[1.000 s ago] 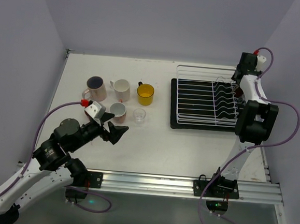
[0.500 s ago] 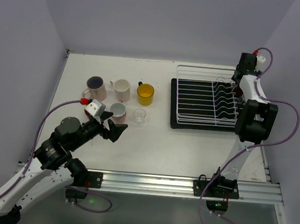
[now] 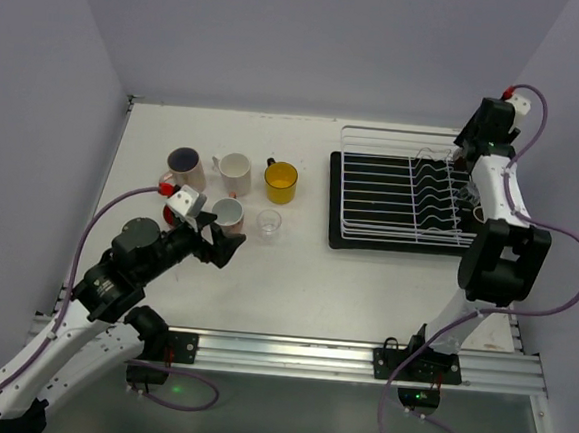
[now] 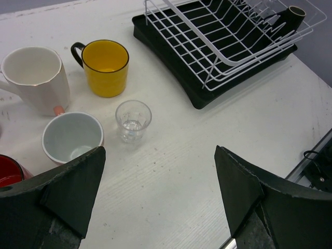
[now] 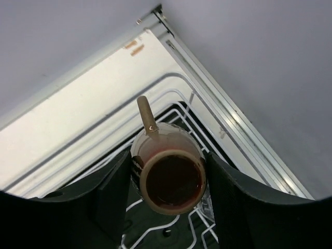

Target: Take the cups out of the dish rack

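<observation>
The white wire dish rack stands on its black tray at the right; it also shows in the left wrist view. My right gripper is at the rack's right end, shut on a cream cup with a dark inside, handle pointing away. On the table at the left stand a pinkish-brown mug, a cream mug, a yellow mug, a white cup, a clear glass and a red cup. My left gripper is open and empty just in front of them.
Purple walls close in the table at the back and both sides. A metal rail runs along the near edge. Bare tabletop lies between the cups and the rack and in front of the rack.
My right arm has swung to the right and its elbow has dropped nearer, the wrist staying over the rack's right end. My left gripper has edged a little toward the cups.
</observation>
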Available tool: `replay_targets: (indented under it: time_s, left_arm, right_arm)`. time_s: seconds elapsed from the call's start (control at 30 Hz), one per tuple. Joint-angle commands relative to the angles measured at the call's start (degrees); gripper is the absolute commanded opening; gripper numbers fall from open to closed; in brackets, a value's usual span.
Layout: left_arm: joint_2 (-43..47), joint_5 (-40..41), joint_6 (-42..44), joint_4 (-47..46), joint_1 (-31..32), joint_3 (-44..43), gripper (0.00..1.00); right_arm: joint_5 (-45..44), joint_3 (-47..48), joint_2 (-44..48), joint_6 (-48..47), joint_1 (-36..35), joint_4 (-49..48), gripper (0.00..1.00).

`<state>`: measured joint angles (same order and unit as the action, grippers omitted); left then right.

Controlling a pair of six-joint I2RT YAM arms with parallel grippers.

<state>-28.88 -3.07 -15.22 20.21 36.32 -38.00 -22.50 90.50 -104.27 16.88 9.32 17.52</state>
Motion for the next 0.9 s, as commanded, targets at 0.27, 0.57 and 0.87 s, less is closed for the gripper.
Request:
replay_targets:
  time_s: [0.27,0.57,0.87]
  left_arm:
    - [-2.6,-6.1,-1.7,-6.0,-2.0,-0.4,0.9]
    - [-12.2,-18.3,-14.4,-22.5,-2.0,-2.1,0.89]
    - [-29.7,-27.1,-29.7,-46.1,0.4,-2.9,0.78]
  right_arm:
    - [10.3,-13.0,18.7,8.5,-0.2,-10.9,0.14]
    - [30.7,-32.5,35.7,21.4,-1.8,-20.8,0.11]
    - [51.1,-49.3,48.3,37.7,-4.6,-36.9,0.11]
